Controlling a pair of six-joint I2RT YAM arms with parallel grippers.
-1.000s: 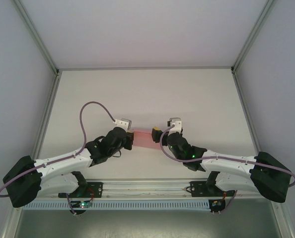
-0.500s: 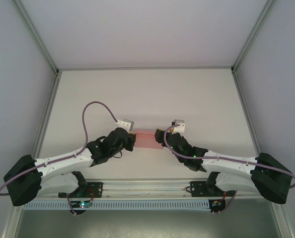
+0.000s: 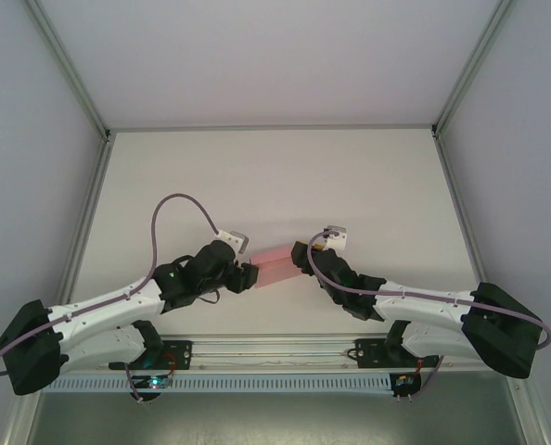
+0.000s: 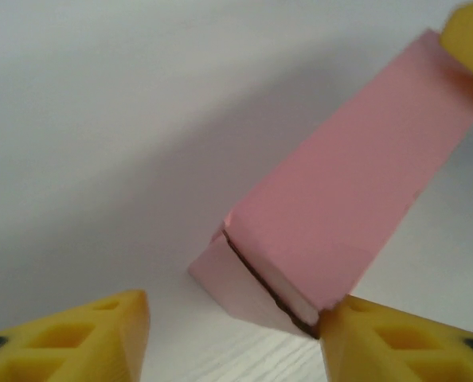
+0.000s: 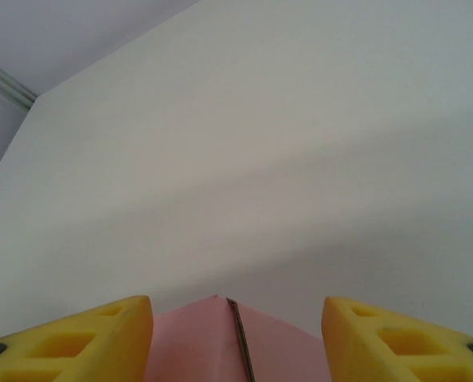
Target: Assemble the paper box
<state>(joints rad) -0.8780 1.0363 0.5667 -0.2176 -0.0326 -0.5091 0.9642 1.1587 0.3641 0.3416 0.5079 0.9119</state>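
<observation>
You look down on a plain white desk [image 3: 275, 176], matte and evenly lit. Pale walls [image 3: 257, 56] close it in at the back and on both sides. Aluminium posts [image 3: 69, 65] rise from the far corners. A slotted white strip [image 3: 275, 382] runs along the near edge.
</observation>
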